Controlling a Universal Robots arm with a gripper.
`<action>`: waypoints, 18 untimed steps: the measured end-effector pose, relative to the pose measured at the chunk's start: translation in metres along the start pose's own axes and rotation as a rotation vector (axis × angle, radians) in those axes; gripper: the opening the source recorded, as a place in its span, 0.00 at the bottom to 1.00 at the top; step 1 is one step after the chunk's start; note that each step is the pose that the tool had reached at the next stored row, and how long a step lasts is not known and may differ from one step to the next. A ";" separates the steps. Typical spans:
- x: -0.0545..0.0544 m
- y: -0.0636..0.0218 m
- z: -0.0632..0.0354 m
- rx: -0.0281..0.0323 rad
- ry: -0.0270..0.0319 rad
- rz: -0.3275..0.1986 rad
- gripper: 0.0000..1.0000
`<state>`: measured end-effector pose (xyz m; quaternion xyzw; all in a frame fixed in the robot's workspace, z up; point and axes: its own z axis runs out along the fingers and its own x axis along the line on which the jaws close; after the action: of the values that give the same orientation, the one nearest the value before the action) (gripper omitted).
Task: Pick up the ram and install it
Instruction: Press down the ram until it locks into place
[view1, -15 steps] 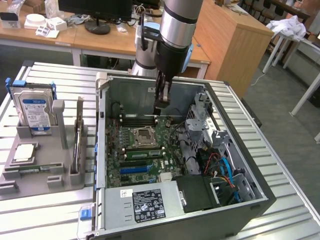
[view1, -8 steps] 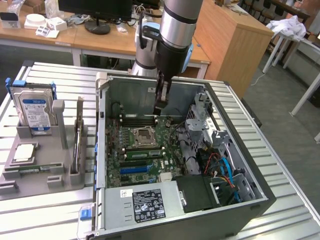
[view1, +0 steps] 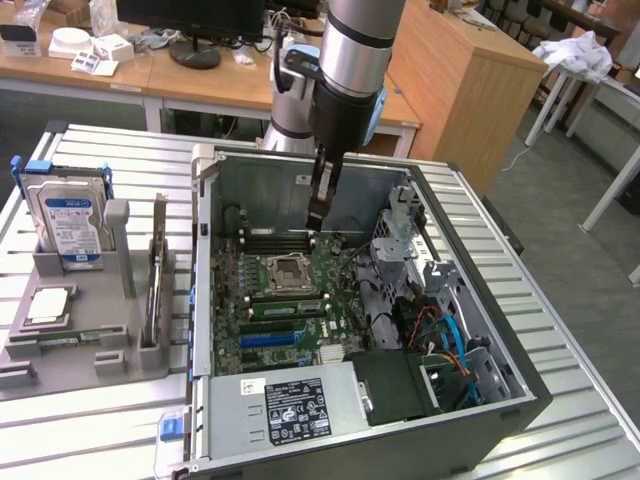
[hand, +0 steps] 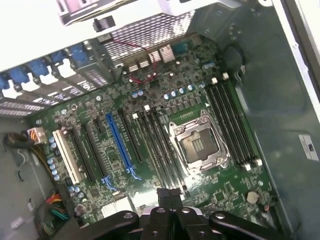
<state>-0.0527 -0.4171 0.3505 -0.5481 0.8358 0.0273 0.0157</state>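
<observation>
green ram (view1: 287, 307) seated beside socket, blue-labelled drive (view1: 70, 222), unreadable

The arm (view1: 355, 45) at the exterior view's upper middle is a thick silver-grey tube with a black collar and light-blue joint caps. Its gripper (view1: 318, 212) is black, slim-fingered, with round pivot screws.

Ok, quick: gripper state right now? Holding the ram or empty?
Gripper: shut, hanging inside the open computer case above the motherboard. No ram stick sits between the fingers.
</observation>
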 end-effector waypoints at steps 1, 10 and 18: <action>0.000 0.0000 0.0000 0.0008 -0.0004 0.015 0.11; 0.000 0.0000 0.0005 0.0083 -0.0041 0.146 0.11; 0.000 0.0000 0.0008 0.0149 -0.0074 0.264 0.11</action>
<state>-0.0527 -0.4171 0.3496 -0.4332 0.9008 0.0250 0.0191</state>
